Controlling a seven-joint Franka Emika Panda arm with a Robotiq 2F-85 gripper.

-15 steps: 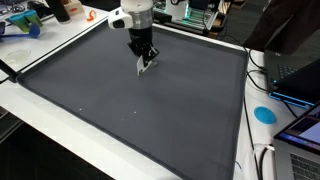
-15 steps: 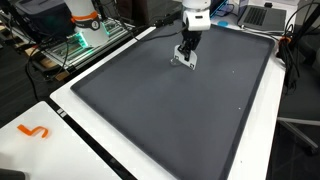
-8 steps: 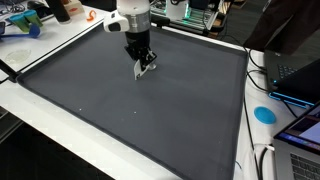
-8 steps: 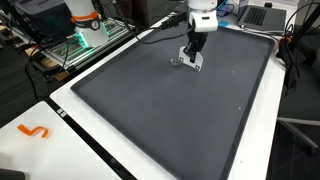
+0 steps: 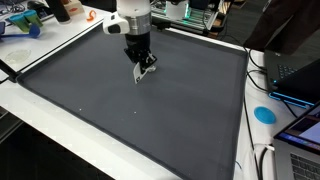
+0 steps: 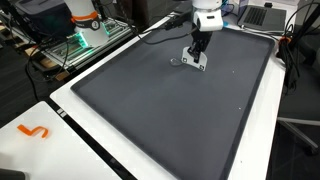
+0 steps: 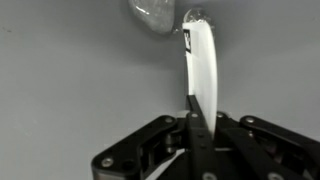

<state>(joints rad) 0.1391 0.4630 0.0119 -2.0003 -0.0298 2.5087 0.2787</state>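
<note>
Wrist view shows the gripper [image 7: 193,116] clamped on a flat white plate, low over the dark mat [image 5: 160,120]; grasped, not yet released.

1. We are shifting our gripper [image 6: 198,54] sideways across the dark mat [image 6: 170,115], a short way from where it hung a second ago.
2. We are carrying the flat white plate [image 6: 190,61] along, pinched between the fingers.
3. We are keeping the same height in an exterior view [image 5: 143,63]: the plate, below the fingertips, is sitting as close to the mat as before.
</note>
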